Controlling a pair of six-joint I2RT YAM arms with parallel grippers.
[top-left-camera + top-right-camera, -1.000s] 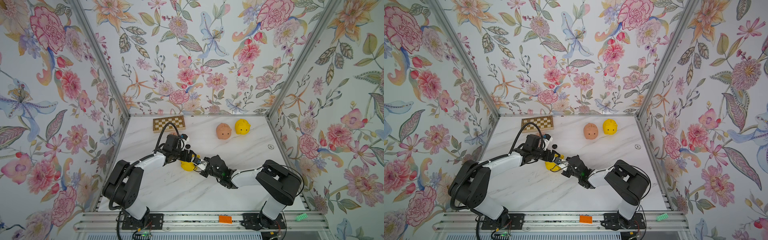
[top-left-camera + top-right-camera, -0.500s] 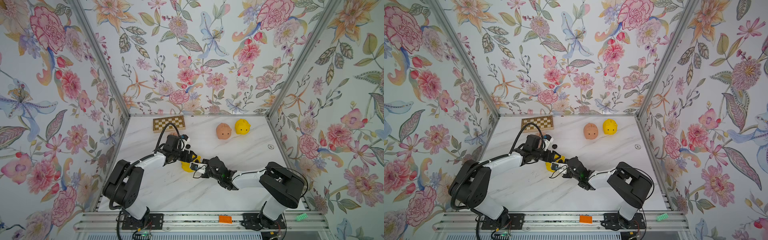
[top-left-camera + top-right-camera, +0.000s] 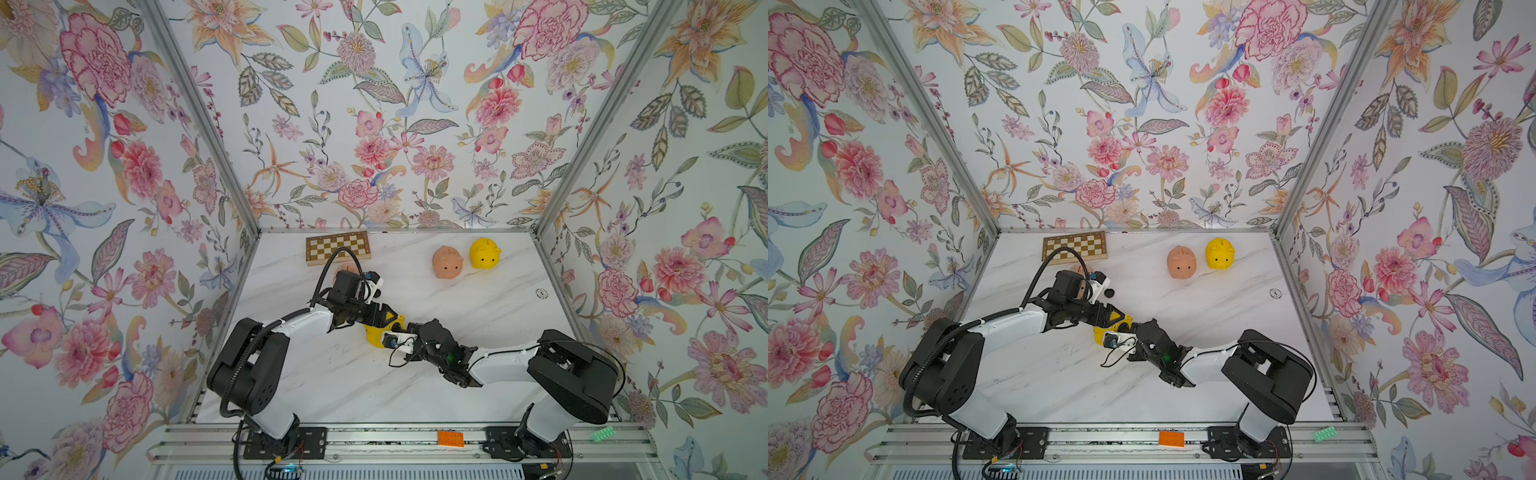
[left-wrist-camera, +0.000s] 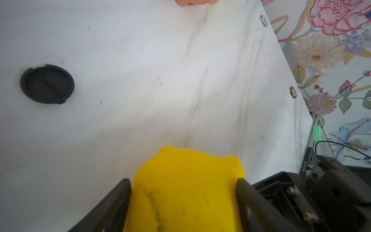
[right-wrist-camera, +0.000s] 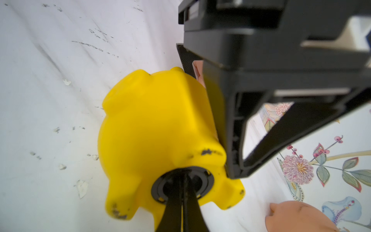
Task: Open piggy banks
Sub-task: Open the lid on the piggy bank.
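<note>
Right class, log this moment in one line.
left gripper: shut on bright yellow plastic piggy bank; right gripper: shut, tips at its black round plug; loose black plug: on table

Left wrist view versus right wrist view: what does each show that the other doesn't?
Left wrist only: a loose black plug lying on the marble table, away from any pig. Right wrist only: the underside of the yellow piggy bank, where the right gripper has its shut tips set in the fitted black plug. Both: that piggy bank, clamped at its sides by the left gripper, and the table.
</note>
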